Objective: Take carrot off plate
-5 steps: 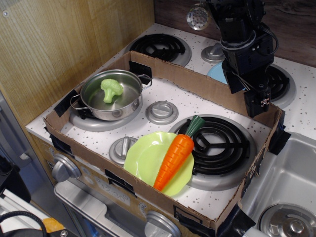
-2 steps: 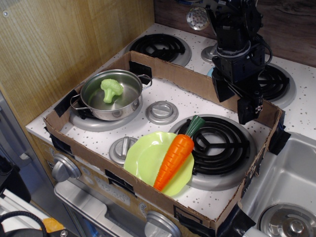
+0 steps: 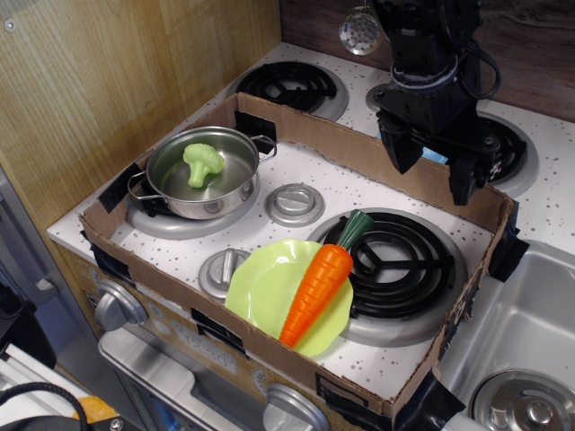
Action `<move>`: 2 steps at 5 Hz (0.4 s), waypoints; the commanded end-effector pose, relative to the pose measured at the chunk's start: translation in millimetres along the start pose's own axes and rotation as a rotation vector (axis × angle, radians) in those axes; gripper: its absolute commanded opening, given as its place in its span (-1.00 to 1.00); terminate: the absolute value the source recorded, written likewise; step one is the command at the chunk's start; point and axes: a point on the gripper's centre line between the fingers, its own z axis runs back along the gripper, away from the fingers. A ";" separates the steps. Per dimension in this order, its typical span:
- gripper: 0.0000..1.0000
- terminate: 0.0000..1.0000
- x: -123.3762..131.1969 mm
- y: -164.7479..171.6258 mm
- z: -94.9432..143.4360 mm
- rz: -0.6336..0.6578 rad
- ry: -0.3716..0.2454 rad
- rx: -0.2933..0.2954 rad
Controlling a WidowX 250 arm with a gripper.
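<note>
One claw (image 3: 433,166) hangs spread and empty above the box's far wall; the carrot (image 3: 316,289) lies on the plate (image 3: 256,292) below it, nearer the camera, stem pointing roughly clawward.

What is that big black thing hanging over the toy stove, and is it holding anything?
That is a robot arm. Its end is a pincer, open and holding nothing. One camera looks down at a toy stove from the front, slightly above. A cardboard wall fences off part of the stove. Inside it, an orange carrot lies on a green plate, with its green stem end over a black burner. A silver pot holds a toy broccoli.
</note>
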 end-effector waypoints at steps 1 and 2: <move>1.00 -1.00 1.4 9.6 35.7 0.144 -0.084 0.116; 1.00 -1.00 -7.4 8.8 45.4 0.119 -0.087 0.230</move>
